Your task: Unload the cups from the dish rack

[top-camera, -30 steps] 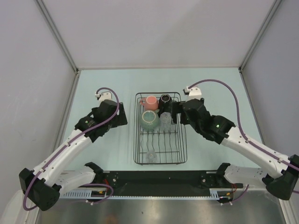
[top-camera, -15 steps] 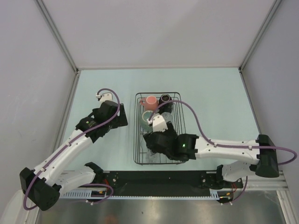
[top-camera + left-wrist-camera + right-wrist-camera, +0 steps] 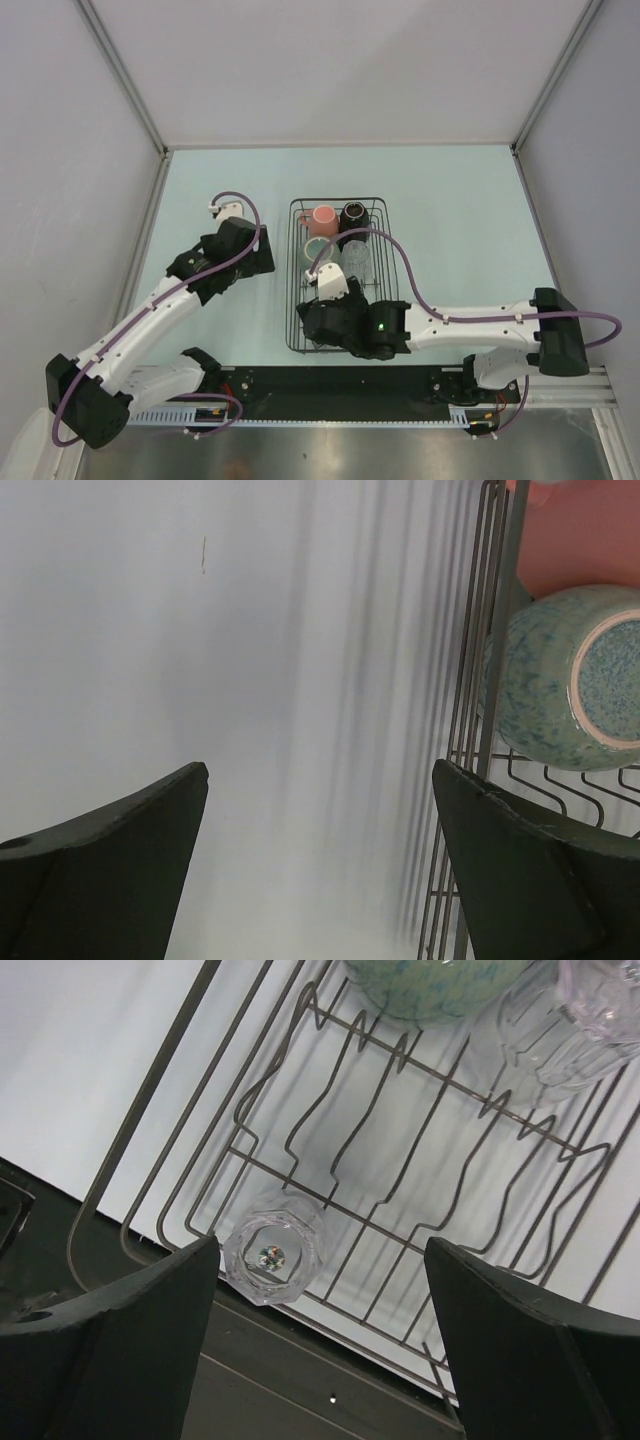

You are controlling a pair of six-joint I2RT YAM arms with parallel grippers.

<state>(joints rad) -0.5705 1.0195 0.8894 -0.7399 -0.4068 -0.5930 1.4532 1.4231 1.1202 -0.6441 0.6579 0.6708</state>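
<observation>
The black wire dish rack (image 3: 392, 300) lies in the middle of the table. At its far end stand a pink mug (image 3: 322, 216) and a black cup (image 3: 353, 214). In front of them are a pale-green bowl-like cup (image 3: 315, 247) and clear tumblers (image 3: 357, 258). My right gripper (image 3: 312, 318) hovers open over the rack's near left corner. In the right wrist view a small clear tumbler (image 3: 272, 1258) sits below, near the left finger of the right gripper (image 3: 322, 1248). My left gripper (image 3: 258, 252) is open and empty left of the rack. Its wrist view shows the left gripper (image 3: 320, 770), the green cup (image 3: 570, 680) and the pink mug (image 3: 580, 540).
The rack's wire rim (image 3: 490, 680) runs close by the left gripper's right finger. The black base rail (image 3: 340, 380) lies along the near edge just below the rack. Grey walls enclose the table on three sides.
My right arm has swung from the rack's far right side to low over its near left corner, covering the small tumbler in the top view. The left arm has hardly moved.
</observation>
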